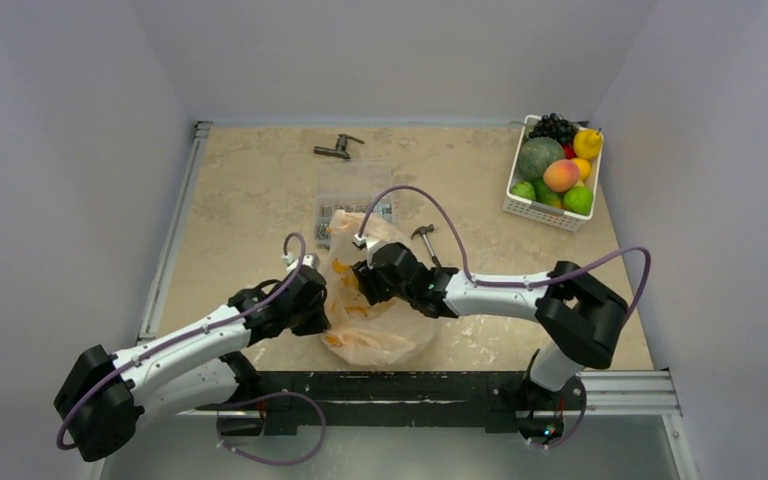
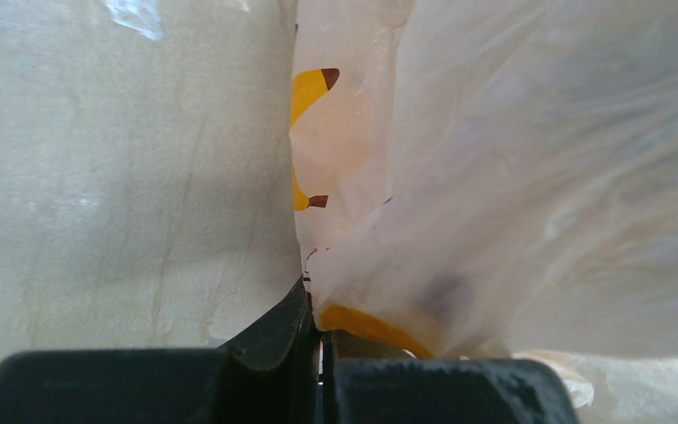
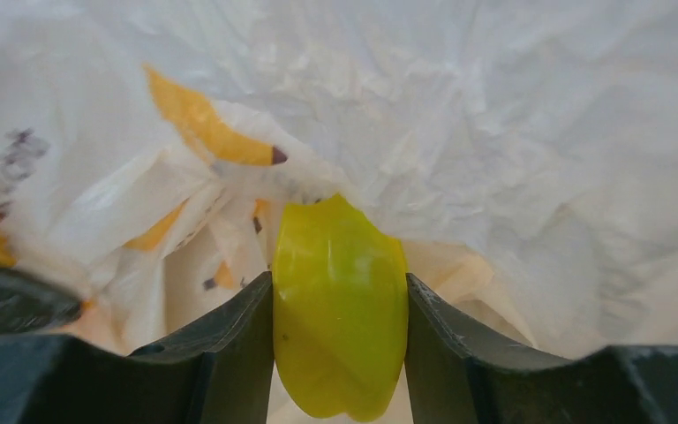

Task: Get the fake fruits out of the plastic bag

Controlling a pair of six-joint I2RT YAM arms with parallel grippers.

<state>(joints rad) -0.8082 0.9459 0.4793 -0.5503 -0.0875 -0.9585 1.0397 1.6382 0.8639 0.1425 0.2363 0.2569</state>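
The peach-orange plastic bag (image 1: 385,338) lies crumpled between my two arms near the table's front edge. My left gripper (image 2: 320,329) is shut on the bag's thin edge (image 2: 353,291), at the bag's left side (image 1: 328,300). My right gripper (image 3: 340,287) reaches into the bag from the right (image 1: 368,278). Its fingers (image 3: 238,327) press both sides of a glossy yellow-green fake fruit (image 3: 340,318). Crinkled bag film (image 3: 494,132) with orange marks surrounds that fruit. Anything else inside the bag is hidden.
A white basket (image 1: 540,212) at the back right holds a peach (image 1: 560,175), green and yellow fruits, grapes and a large dark green vegetable. A clear parts box (image 1: 355,190), a small hammer (image 1: 426,240) and a dark tool (image 1: 337,148) lie behind the bag.
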